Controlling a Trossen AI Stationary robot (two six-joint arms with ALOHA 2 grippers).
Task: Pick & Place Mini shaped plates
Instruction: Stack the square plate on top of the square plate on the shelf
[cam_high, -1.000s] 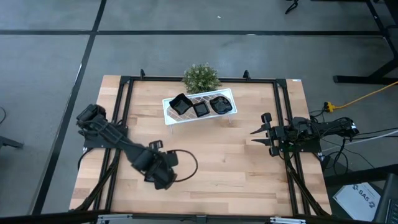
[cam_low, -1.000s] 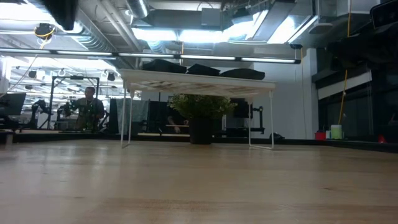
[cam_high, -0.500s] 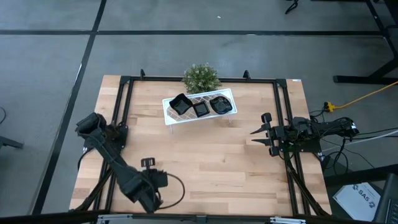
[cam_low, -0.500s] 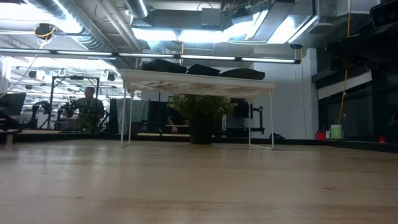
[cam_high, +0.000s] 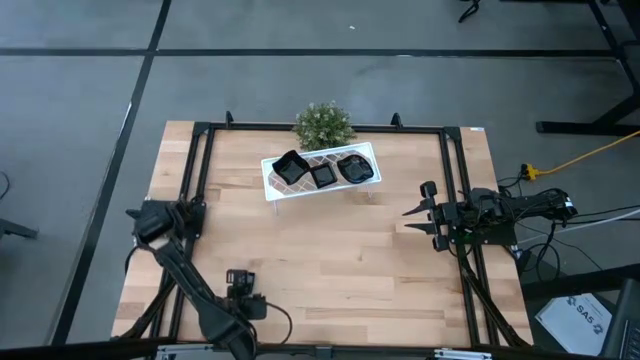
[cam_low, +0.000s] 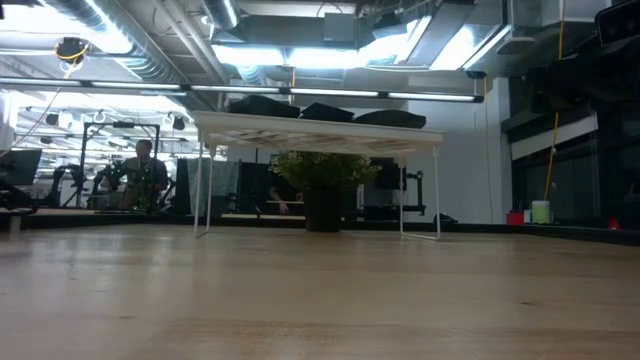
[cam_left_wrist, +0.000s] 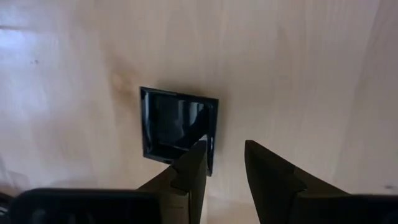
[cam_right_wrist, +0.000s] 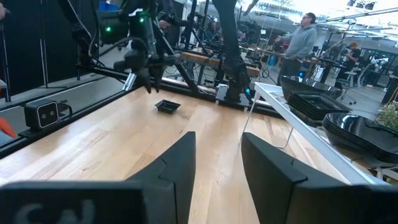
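Working over a light wood table (cam_high: 330, 250) inside a black frame, largest thing first: the white rack (cam_high: 272, 180) stands on thin legs near the far edge, middle of the table, with a green bushy plant (cam_high: 323, 123) just behind it. On top of the rack sit stacks of mini shaped plates (cam_high: 322, 172), three dark piles side by side; low view shows them as dark mounds along the rack top (cam_low: 326, 112). My left arm reaches down to the near-left corner of the table, and my left gripper (cam_left_wrist: 224, 163) hangs above one single square plate (cam_left_wrist: 178, 129) lying flat on the bare wood, well apart from the rack. My fingers (cam_left_wrist: 191, 171) are released with a gap between them; one tip overlaps the plate's edge in the wrist view, nothing pinched, contact unclear. The same plate shows far off in the right wrist view (cam_right_wrist: 167, 106), alone on the wood below my left gripper (cam_right_wrist: 144, 68). My right gripper (cam_high: 412, 212) waits at the table's right edge, pointing inward, fingers (cam_right_wrist: 171, 168) spread apart and empty. People stand in the room beyond the table (cam_right_wrist: 301, 41).
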